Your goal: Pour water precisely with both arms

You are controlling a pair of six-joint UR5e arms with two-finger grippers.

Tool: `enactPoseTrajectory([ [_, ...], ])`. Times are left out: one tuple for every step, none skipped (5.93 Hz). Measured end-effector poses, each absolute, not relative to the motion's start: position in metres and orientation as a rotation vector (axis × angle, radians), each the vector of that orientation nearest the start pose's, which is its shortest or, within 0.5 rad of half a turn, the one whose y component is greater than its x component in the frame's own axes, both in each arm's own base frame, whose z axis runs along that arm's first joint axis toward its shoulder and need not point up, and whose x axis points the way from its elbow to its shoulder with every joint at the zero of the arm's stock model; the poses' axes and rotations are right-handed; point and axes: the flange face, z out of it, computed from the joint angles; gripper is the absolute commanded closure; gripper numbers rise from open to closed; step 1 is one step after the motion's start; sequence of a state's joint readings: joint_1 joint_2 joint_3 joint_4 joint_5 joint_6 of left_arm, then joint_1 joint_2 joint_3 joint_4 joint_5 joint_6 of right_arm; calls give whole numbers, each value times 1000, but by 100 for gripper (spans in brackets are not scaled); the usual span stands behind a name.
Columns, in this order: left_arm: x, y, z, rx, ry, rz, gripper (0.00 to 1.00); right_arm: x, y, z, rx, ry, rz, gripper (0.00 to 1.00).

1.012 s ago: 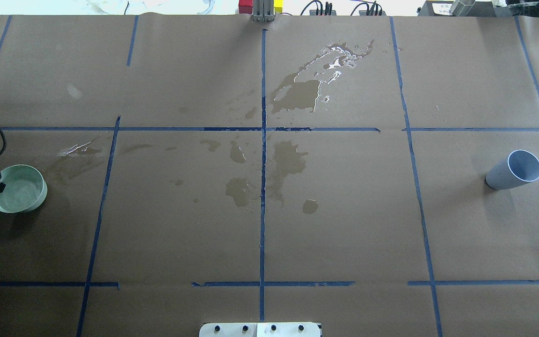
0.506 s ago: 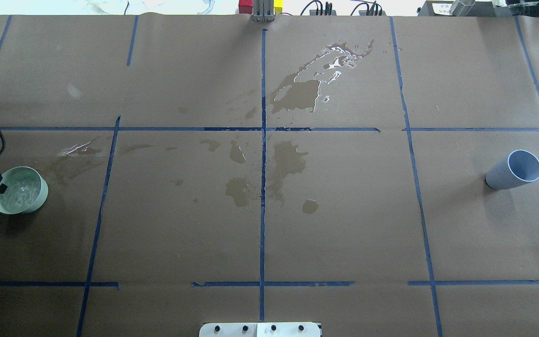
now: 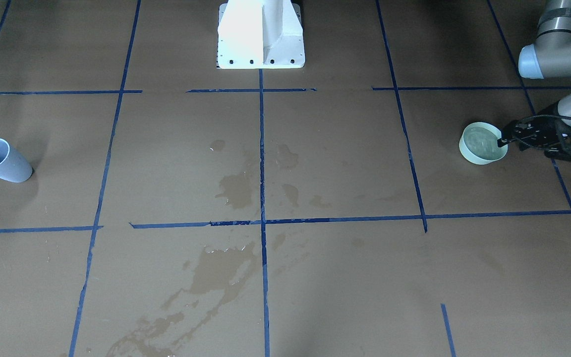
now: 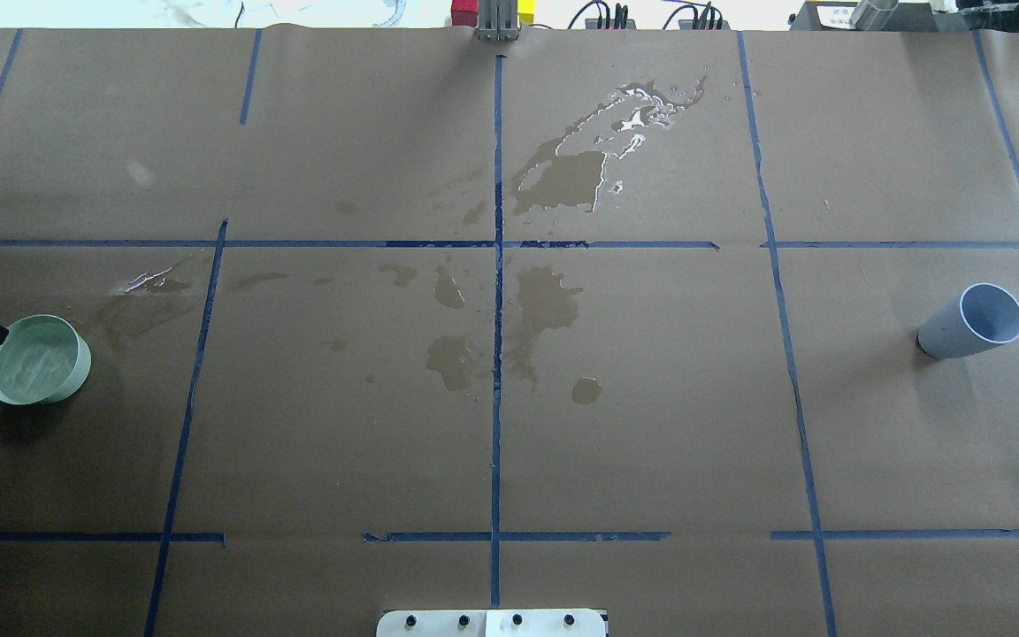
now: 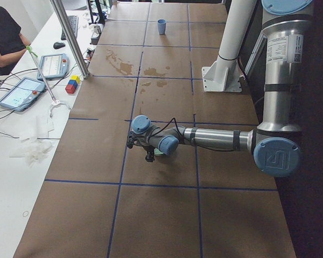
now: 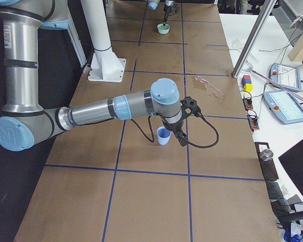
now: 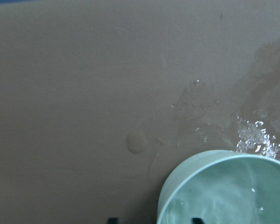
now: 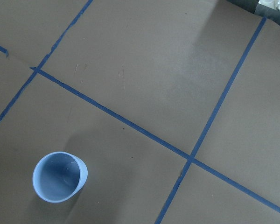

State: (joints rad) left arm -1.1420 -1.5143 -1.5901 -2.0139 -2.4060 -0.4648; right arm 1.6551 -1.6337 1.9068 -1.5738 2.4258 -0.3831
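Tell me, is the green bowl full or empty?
Holding water, level unclear: a rippling sheen covers the green bowl inside.

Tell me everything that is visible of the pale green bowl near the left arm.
The pale green bowl is round, low, straight-walled and plastic-looking. It stands upright on the brown paper at the table's left end and holds water with a rippled surface. The left gripper straddles its rim: one fingertip shows outside the wall, the other inside. A glinting wet patch lies beside it.

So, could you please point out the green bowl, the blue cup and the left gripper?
green bowl (image 4: pixel 82 370): overhead view, outer wall.
blue cup (image 4: pixel 943 336): overhead view, side wall.
left gripper (image 3: pixel 503 141): front-facing view, between fingertips.
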Motion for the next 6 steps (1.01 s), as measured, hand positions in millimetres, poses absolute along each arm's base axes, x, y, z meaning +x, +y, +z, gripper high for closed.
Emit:
enactPoseTrajectory([
  [114,-463,618,50,917,92,0,97,-458,518,440,-763,-390,0],
  [75,-460,614,113,917,32,0,98,-458,522,427,-742,-381,0],
  [43,-459,613,153,910,-25,0,97,-456,527,413,-730,-371,0],
  [15,-458,615,188,897,-45,0,96,-456,533,387,-732,-352,0],
  [-10,-456,615,204,874,-36,0,92,-455,542,340,-744,-329,0],
  [-30,-454,605,186,851,-23,0,84,-455,548,278,-759,-312,0],
])
